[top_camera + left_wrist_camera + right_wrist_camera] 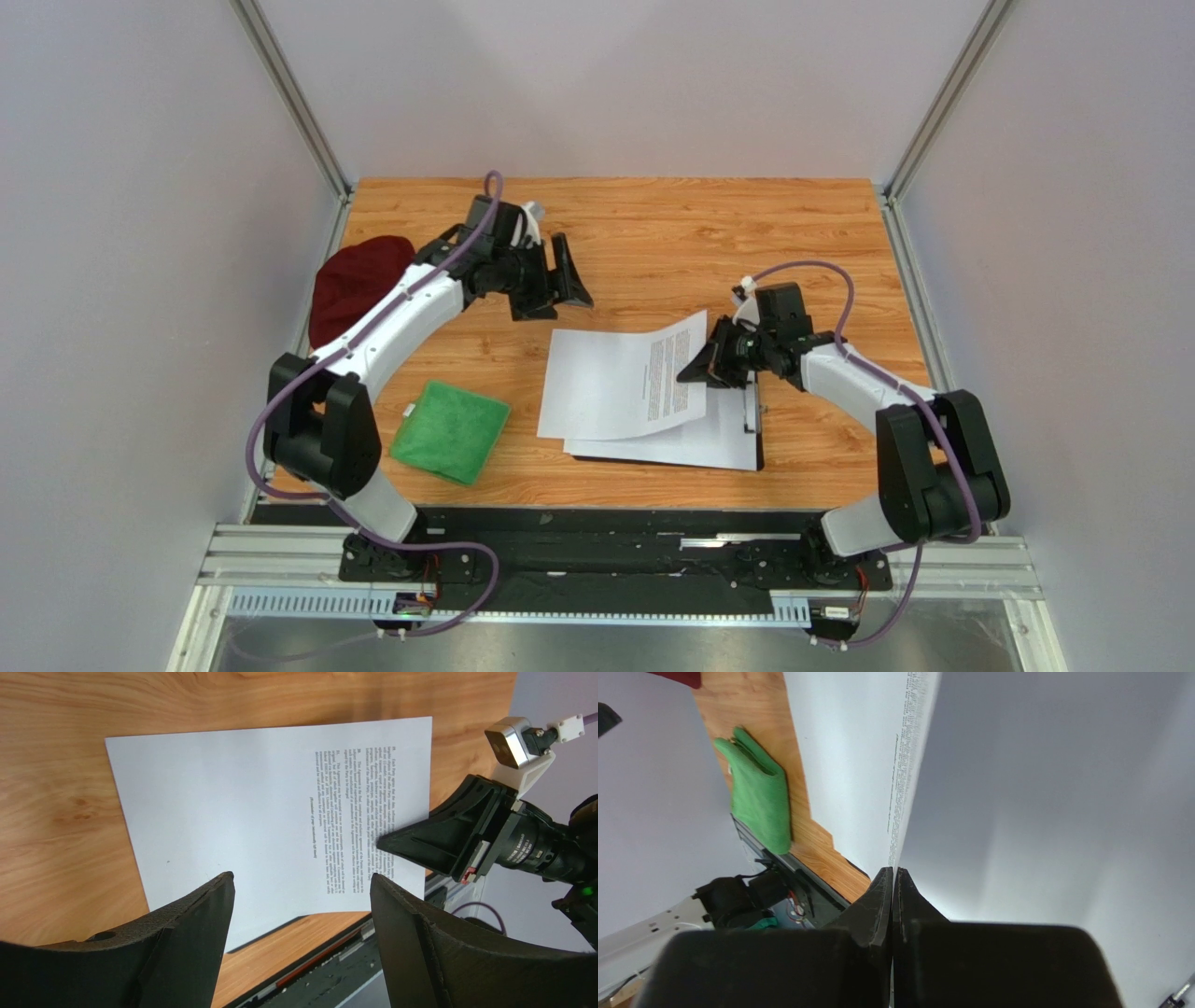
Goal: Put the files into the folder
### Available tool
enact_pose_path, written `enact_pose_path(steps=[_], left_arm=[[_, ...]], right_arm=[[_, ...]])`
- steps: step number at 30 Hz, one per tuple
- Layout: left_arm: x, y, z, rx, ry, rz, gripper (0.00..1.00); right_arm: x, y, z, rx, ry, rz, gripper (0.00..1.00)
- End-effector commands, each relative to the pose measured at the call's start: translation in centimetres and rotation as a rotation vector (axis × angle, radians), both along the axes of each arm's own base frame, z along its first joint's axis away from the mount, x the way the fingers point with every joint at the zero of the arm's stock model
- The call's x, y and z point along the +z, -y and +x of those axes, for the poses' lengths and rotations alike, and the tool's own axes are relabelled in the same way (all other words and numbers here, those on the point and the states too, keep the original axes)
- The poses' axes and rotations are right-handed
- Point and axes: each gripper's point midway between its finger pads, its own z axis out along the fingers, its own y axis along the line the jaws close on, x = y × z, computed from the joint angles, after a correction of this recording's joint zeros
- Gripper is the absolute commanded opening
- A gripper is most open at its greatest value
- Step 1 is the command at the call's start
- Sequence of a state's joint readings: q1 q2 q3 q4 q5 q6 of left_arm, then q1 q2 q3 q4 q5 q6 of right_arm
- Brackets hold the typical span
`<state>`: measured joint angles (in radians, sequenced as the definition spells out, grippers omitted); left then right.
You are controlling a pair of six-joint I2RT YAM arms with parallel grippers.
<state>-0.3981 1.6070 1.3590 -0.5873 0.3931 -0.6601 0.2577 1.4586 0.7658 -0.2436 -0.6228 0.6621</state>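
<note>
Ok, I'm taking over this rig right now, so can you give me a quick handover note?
Right gripper: jaws shut on the right edge of the top printed sheet, holding that edge raised.
Left gripper: open, above the table beyond the sheets, holding nothing.
The other sheets lie stacked on the black folder, only its edge showing.
Done: nothing visibly filed. Left: all sheets into the folder.

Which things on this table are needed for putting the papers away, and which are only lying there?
For the job:
- top printed sheet, pinched by the right gripper
- plain sheets under it
- black folder, its edge showing under them
- left gripper, open, holding nothing

Lying about:
- green cloth
- dark red hat
</note>
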Motion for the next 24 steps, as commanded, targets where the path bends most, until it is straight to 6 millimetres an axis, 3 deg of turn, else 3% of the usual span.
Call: enact_pose_path(steps=[1,10,19,24], left_arm=[[2.0,3.0,-0.5,-0.071,0.064,-0.054,0.79],[1.5,5.3,-1.5,-0.118,0.049,-0.063,0.79],[-0.3,6.6,-2.0,-0.144,0.007,-0.055,0.78],[-0.6,7.2,-1.9,-0.155,-0.006,-0.065,0.78]], right_arm=[[-1.4,1.7,-1.6,0.016,0.064,-0.093,0.0],[-2.4,4.5,-1.8,-0.065,0.113,-0.218,0.0],[-4.6,6.1,-2.3,-0.087,0.071,-0.267,0.0],[-5.0,5.8,-2.2,-0.07,0.068,-0.256,0.0]])
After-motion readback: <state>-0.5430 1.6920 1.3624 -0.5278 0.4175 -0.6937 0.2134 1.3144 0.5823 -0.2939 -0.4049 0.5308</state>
